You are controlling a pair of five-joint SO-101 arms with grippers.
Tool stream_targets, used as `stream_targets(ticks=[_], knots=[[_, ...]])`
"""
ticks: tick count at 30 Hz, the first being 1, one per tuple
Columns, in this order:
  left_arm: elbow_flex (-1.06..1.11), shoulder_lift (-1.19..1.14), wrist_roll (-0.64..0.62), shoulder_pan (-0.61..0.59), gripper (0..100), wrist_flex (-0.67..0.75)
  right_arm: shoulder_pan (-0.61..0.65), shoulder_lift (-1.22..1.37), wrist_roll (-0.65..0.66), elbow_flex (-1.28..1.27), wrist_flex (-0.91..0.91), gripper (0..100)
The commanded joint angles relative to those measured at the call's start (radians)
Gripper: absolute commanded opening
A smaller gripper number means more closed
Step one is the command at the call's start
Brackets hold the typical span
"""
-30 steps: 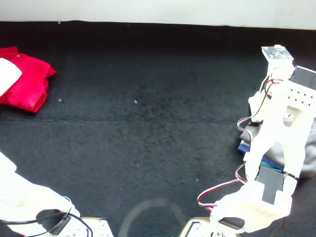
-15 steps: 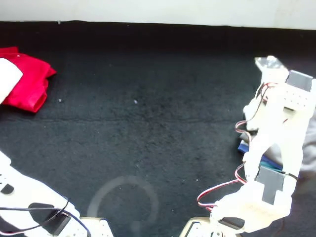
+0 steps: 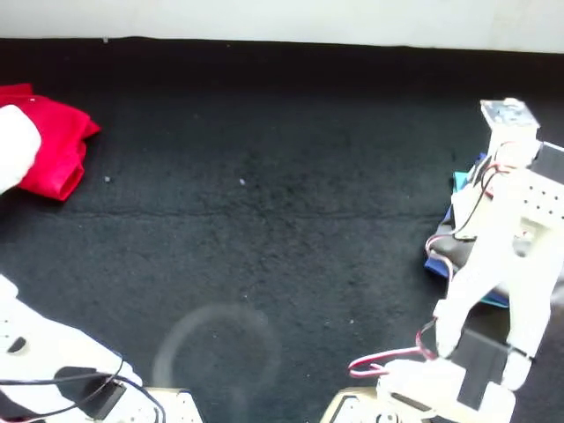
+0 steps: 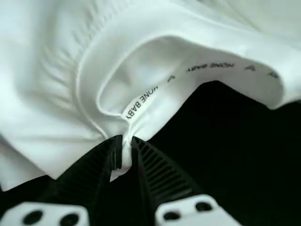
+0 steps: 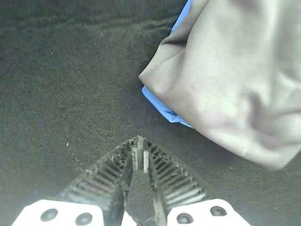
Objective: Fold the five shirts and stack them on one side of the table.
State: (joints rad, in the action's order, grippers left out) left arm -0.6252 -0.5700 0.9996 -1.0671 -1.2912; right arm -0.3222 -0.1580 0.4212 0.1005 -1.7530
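The white shirt (image 4: 56, 61), pinched by the left fingers (image 4: 155, 165), is best dragged flat toward 3 o'clock; the right fingers (image 5: 169, 174) are closed, empty.

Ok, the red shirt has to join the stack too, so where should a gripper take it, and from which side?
Probably the corner of the red shirt that juts toward the table's middle, approached from the bare mat on that side. The white shirt overlaps its part by the table edge, while this corner lies free and looks thick enough to pinch.
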Motion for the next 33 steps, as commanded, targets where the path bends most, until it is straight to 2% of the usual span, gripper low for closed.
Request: stream_targets(ticks=[1,6,11,17,21,24,26,29,33], knots=[[-0.025,0.243,-0.092,0.101,1,-0.155,-0.019,-0.094,0.0,-0.002,-0.013,0.8],[-0.024,0.495,-0.161,0.297,1,-0.356,-0.018,-0.15,0.002,-0.002,-0.013,0.8],[-0.021,0.684,-0.302,0.624,1,-0.462,-0.015,-0.159,0.002,-0.004,-0.013,0.8],[-0.019,0.71,-0.531,1.096,1,-0.462,-0.013,-0.16,0.0,-0.045,-0.013,0.8],[-0.007,0.601,-0.603,1.4,1,-0.408,-0.016,-0.163,-0.005,-0.157,-0.013,0.8],[-0.008,0.492,-0.647,1.569,1,-0.327,-0.035,-0.168,-0.005,-0.231,-0.013,0.8],[-0.008,0.417,-0.658,1.643,1,-0.258,-0.059,-0.205,-0.005,-0.254,-0.013,0.8],[-0.01,0.326,-0.658,1.692,1,-0.175,-0.076,-0.286,0.0,-0.255,-0.013,0.8],[-0.059,0.321,-0.661,1.692,1,-0.206,-0.073,-0.363,0.002,-0.263,-0.008,0.8]])
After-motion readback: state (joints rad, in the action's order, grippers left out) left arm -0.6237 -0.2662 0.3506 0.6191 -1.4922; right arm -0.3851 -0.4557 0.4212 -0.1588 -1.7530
